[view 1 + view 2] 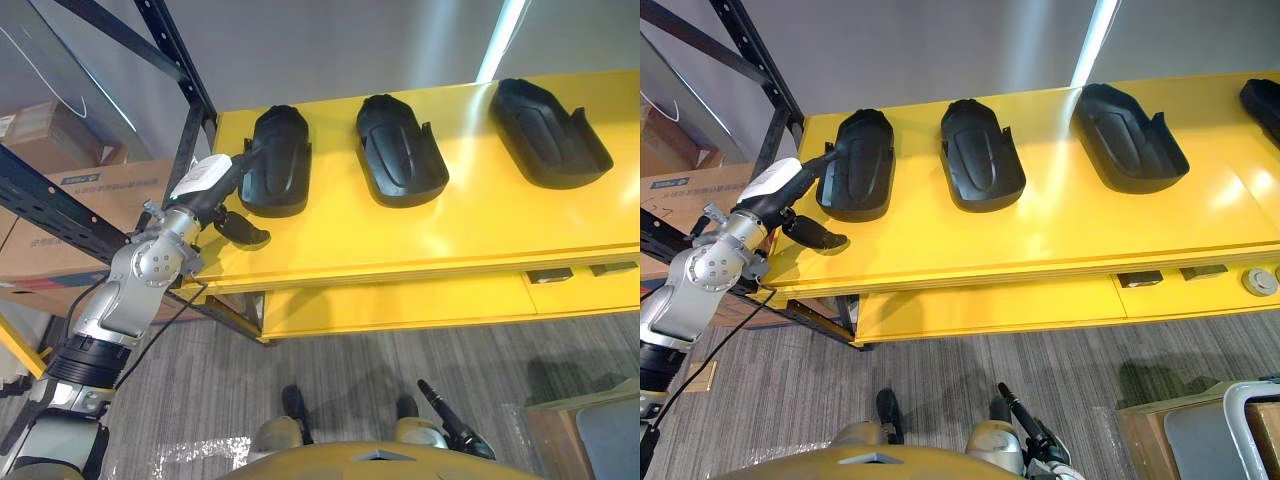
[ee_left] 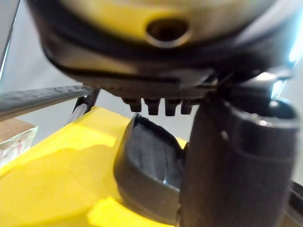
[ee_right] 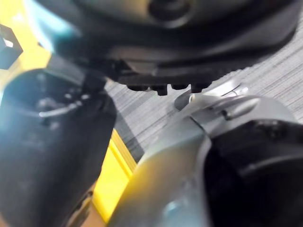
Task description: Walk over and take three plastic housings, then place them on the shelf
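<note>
Your right hand [image 1: 447,422] hangs low over the floor [image 1: 350,365]; your left hand [image 1: 205,180] is up at the shelf [image 1: 400,245].
From the head you see a row along the shelf's back edge: left housing [image 1: 278,160] by the left back corner, then middle housing [image 1: 400,150] and right housing [image 1: 548,132]. Your left hand is released, grasping nothing, with fingers [image 1: 246,152] stretched to the left housing's left rim and thumb [image 1: 243,232] splayed near the left front corner. Your left wrist view shows that housing resting on the shelf, just past the thumb. Your right wrist view shows floor and a strip of shelf, and that hand is open.
</note>
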Robot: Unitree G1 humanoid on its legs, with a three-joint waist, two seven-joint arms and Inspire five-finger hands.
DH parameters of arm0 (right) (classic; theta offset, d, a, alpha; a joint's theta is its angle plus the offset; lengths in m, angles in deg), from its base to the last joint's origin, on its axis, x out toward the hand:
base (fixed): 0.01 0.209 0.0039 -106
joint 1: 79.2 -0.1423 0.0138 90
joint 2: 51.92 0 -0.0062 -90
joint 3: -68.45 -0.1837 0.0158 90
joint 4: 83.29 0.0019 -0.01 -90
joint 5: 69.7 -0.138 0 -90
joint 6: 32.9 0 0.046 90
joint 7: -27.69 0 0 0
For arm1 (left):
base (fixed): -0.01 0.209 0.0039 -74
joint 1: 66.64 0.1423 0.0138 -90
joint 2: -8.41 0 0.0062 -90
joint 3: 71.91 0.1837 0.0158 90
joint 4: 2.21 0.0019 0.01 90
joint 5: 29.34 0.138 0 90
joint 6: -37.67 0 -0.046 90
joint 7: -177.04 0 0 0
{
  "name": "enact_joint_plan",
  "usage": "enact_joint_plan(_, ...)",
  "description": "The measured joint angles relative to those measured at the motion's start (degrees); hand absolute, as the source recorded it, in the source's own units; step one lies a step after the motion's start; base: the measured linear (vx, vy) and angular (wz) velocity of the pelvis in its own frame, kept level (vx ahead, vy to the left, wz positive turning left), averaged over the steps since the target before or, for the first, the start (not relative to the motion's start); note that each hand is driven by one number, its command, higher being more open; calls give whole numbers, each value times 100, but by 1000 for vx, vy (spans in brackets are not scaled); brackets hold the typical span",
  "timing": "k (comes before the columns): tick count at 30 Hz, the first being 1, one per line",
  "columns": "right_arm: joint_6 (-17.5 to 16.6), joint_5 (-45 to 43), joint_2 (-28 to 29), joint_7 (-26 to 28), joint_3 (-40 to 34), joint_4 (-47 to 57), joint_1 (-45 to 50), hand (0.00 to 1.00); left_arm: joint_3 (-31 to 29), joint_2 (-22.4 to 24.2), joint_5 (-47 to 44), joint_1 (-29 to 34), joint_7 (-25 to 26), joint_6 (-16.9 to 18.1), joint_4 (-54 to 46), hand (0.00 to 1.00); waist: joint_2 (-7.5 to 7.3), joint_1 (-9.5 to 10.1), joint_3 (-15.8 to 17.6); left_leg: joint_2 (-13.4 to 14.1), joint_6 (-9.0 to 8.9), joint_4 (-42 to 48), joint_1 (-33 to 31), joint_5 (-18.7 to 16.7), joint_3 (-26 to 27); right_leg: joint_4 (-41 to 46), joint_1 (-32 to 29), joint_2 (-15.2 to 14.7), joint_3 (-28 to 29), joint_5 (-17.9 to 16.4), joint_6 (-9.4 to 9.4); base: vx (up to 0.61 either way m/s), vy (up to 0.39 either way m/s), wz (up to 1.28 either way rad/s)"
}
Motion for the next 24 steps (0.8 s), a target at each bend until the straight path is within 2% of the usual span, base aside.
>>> enact_joint_plan(6, 8, 5, 125, -45, -359, -211, 23, 100, -368, 468, -1135, 259, 380, -5, -407, 100, -39, 4, -218, 1, 12, 0, 115, 8, -14, -52, 150, 16, -14, 2, 1, -6, -1, 0)
enact_joint_plan(11, -22, 4, 155, -148, -441, -321, 19, 100, -478, 828, -1576, 264, 741, -1, -472, 100, -56, 4, -334, 8, -23, -1, 138, -5, -15, -42, 156, 34, 0, 2, 0, -38, -1, -2)
enact_joint_plan(16, -137, 1, 213, -364, -453, -427, 36, 100, -776, 1360, -2109, 462, 1368, 26, -652, 100, -131, -11, -405, 16, -38, -2, 139, 7, -12, -43, 145, 68, 13, -11, -32, -15, 0, -1)
enact_joint_plan(21, -351, -4, 350, -522, -550, -433, 95, 100, -757, 2035, -2442, 1053, 1586, 43, -1125, 100, -239, 11, -508, 22, -15, -1, 188, 24, -16, -44, 194, 78, 3, -11, -31, 0, 0, 0)
enact_joint_plan(24, -511, -32, 401, -637, -483, -433, 91, 100, -476, 2261, -2444, 1173, 1658, 26, -1121, 100, -314, 16, -564, 21, -15, -2, 206, 24, -19, -44, 216, 79, 4, -12, -33, 0, 0, 0)
